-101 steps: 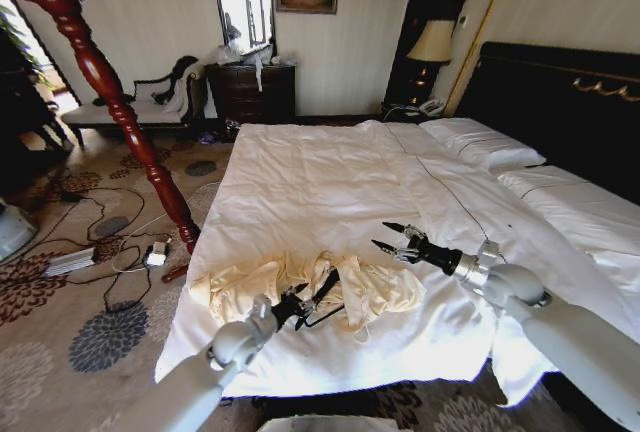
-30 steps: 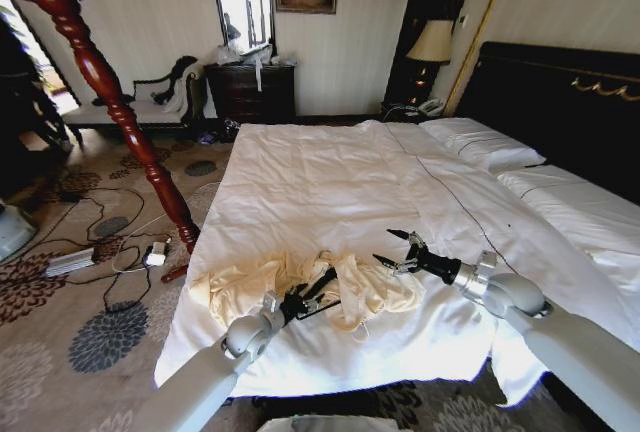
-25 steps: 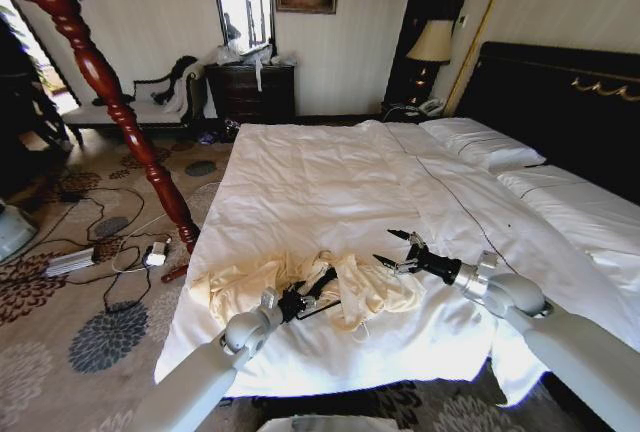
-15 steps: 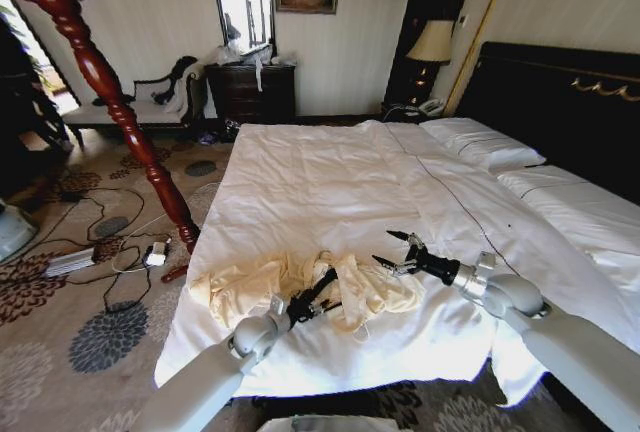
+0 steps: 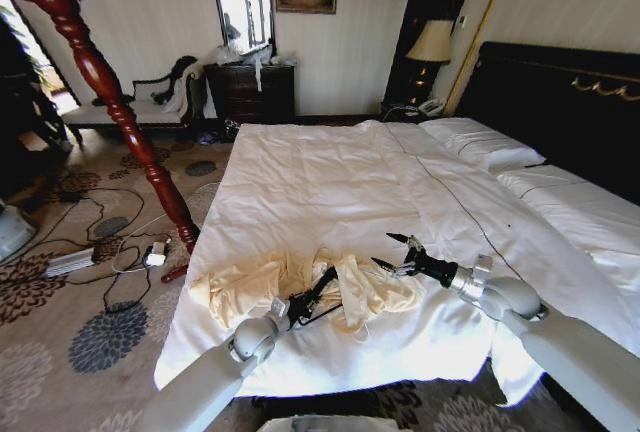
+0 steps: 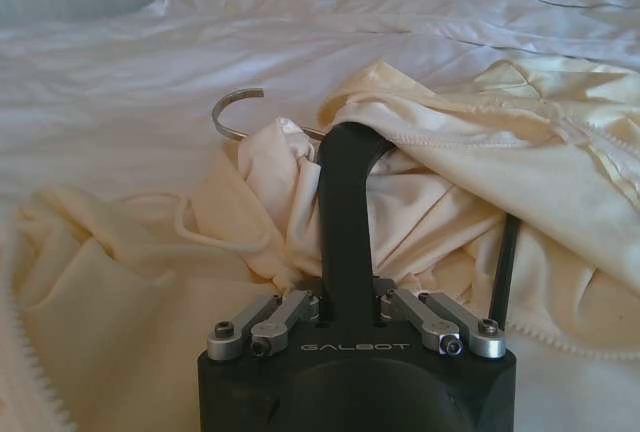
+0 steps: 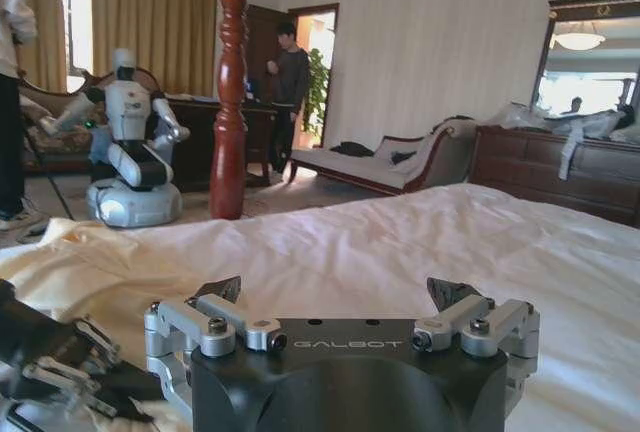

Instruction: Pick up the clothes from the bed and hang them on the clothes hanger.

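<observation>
One wide bed [image 5: 330, 167] carries the cream clothes [image 5: 250, 287], crumpled near its foot edge. I judge them light, limp and slippery, best taken at the collar. My left pincer [image 5: 312, 295] is clenched on the clothes hanger [image 6: 345, 202], its top under cloth. My right pincer [image 5: 393, 253] hangs released beside, open sheet beyond

We see the clothes [image 5: 300, 287] lying on the near end of the bed [image 5: 330, 182], with the clothes hanger [image 5: 318, 294] partly under their folds. Our left gripper [image 5: 305, 301] sits at the hanger, and our right gripper [image 5: 392, 252] is just right of the clothes.
</observation>
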You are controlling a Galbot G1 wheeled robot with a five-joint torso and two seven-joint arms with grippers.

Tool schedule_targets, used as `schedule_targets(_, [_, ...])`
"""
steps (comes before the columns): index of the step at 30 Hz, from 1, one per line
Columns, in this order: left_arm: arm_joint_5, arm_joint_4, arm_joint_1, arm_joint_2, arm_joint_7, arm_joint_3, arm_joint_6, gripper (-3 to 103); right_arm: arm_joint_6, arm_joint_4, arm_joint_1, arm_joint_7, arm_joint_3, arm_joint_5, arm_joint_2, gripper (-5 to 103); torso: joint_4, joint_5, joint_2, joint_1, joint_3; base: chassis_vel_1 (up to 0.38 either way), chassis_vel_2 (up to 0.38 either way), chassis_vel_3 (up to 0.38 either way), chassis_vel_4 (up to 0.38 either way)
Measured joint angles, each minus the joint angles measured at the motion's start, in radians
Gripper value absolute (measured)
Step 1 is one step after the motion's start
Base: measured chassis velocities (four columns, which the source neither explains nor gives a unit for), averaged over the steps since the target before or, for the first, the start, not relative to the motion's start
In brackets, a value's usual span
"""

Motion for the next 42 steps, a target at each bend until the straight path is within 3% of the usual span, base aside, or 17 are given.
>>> schedule_targets(4, [0.067,0.006,0.013,0.003,0.014,-0.014,-0.042,20,-0.003,-0.017,0.004,0.007,-0.006,-0.012,0.004,100,0.0,0.0,0.0,0.0,0.0,0.0,0.0,0.0,0.0])
schedule_targets(11, [0.3,0.032,0.033,-0.009,0.025,-0.065,-0.178,20,-0.035,-0.063,0.024,0.041,-0.02,-0.126,-0.003,100,0.0,0.0003,0.0,0.0,0.0,0.0,0.0,0.0,0.0])
schedule_targets(19, [0.443,0.075,0.044,-0.06,0.041,-0.103,-0.338,20,-0.074,-0.142,0.079,-0.102,-0.029,-0.116,-0.046,100,0.0,0.0001,0.0,0.0,0.0,0.0,0.0,0.0,0.0])
schedule_targets(28, [0.63,0.138,0.033,-0.135,0.066,-0.117,-0.467,20,-0.078,-0.248,0.138,-0.098,-0.077,-0.174,-0.034,100,-0.0001,0.0003,0.0,0.0,0.0,0.0,0.0,0.0,0.0])
schedule_targets(33, [0.669,0.154,0.031,-0.157,0.066,-0.124,-0.503,20,-0.075,-0.287,0.154,-0.2,-0.079,-0.205,-0.033,100,-0.0001,0.0002,0.0,0.0,0.0,0.0,0.0,0.0,0.0])
schedule_targets(37, [0.691,0.158,0.031,-0.169,0.057,-0.138,-0.54,20,-0.096,-0.303,0.174,-0.348,-0.081,-0.211,-0.025,100,-0.0001,0.0002,0.0,0.0,0.0,0.0,0.0,0.0,0.0])
schedule_targets(38, [0.691,0.158,0.031,-0.169,0.057,-0.138,-0.54,20,-0.096,-0.303,0.174,-0.348,-0.081,-0.211,-0.025,100,-0.0001,0.0002,0.0,0.0,0.0,0.0,0.0,0.0,0.0])
schedule_targets(42, [0.744,0.162,0.041,-0.194,0.046,-0.16,-0.599,20,-0.127,-0.321,0.205,-0.46,-0.103,-0.192,-0.002,100,-0.0001,0.0001,0.0,0.0,0.0,0.0,0.0,0.0,0.0])
